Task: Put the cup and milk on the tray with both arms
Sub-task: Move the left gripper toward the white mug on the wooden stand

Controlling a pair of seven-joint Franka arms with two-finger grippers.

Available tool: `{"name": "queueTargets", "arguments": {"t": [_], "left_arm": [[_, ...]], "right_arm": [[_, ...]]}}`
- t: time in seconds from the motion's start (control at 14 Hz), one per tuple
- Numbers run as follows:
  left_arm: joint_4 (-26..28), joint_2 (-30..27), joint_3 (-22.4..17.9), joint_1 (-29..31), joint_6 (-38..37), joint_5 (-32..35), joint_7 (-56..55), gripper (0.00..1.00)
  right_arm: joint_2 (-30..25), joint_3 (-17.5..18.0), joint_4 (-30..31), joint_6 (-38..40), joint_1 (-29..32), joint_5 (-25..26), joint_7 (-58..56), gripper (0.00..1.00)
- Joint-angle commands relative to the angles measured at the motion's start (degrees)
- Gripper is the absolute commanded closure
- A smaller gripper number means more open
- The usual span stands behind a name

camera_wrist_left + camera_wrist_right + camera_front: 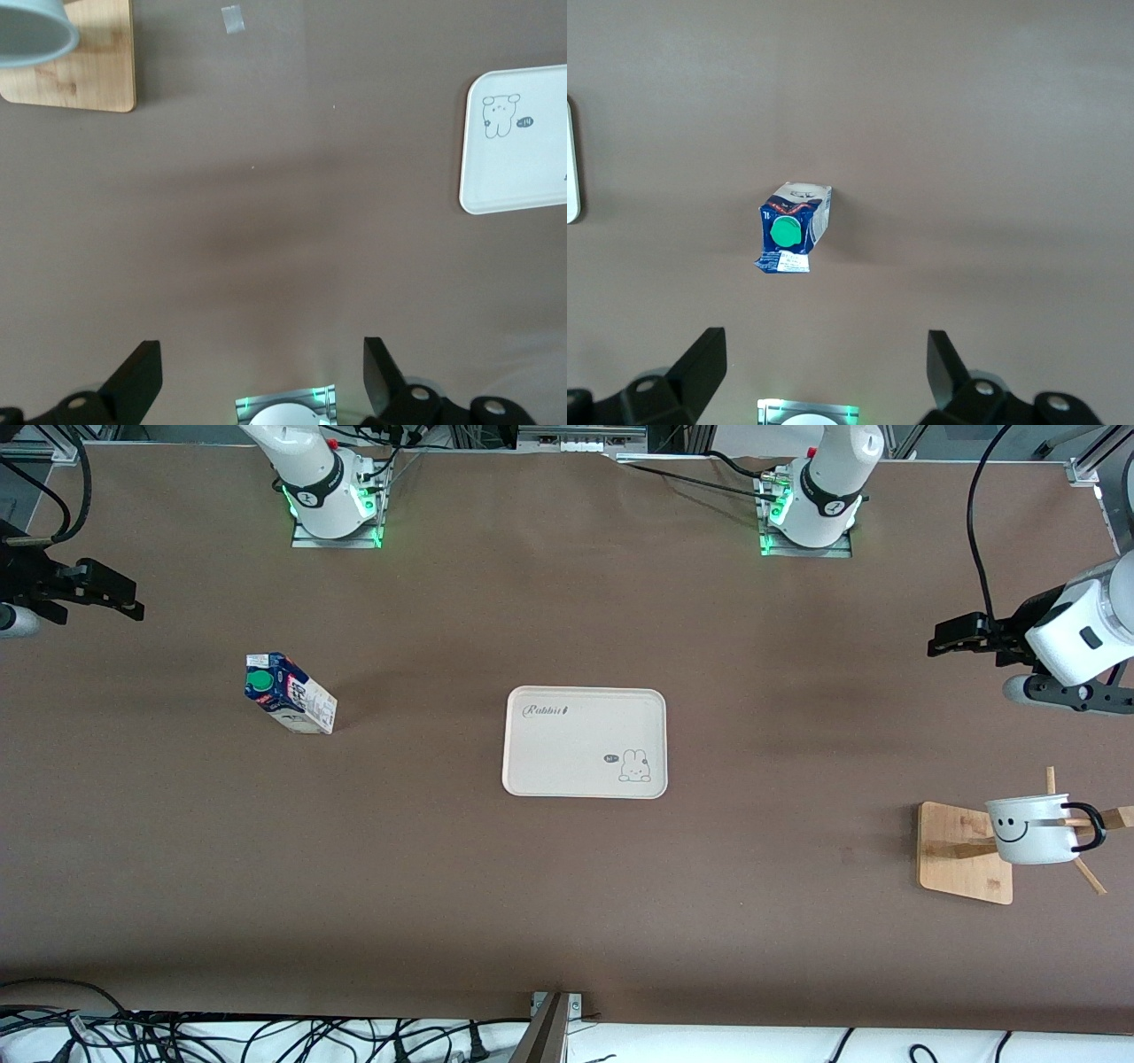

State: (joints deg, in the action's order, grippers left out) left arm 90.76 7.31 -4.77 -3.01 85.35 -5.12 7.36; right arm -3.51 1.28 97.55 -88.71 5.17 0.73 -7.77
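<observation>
The cream tray lies flat at the table's middle, nothing on it; its corner also shows in the left wrist view. The blue-and-white milk with a green cap stands toward the right arm's end. The white smiley cup hangs by its black handle on a peg of a wooden rack toward the left arm's end; its rim shows in the left wrist view. My left gripper hovers open over bare table beside the rack. My right gripper hovers open, apart from the milk.
The rack's square wooden base sits near the table's edge at the left arm's end. A small piece of tape lies on the brown table. Cables run along the table edge nearest the front camera.
</observation>
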Motion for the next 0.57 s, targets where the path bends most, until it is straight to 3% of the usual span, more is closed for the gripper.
{"name": "queueTargets", "arguments": {"t": [0.0, 0.21, 0.5], "left_arm": [[1.1, 1.7, -0.2, 0.2, 6.1, -0.8, 0.8, 0.00], [2.5, 3.0, -0.2, 0.8, 12.5, -0.9, 0.8, 0.00], [12.2, 1.5, -0.1, 0.7, 28.6, -4.2, 0.6, 0.00]], "right_arm": [[-0.1, 0.5, -0.1, 0.2, 0.7, 0.3, 0.2, 0.00], [-0.1, 0.5, -0.1, 0.2, 0.7, 0.3, 0.2, 0.00], [-0.1, 0.5, -0.1, 0.2, 0.7, 0.3, 0.2, 0.00]]}}
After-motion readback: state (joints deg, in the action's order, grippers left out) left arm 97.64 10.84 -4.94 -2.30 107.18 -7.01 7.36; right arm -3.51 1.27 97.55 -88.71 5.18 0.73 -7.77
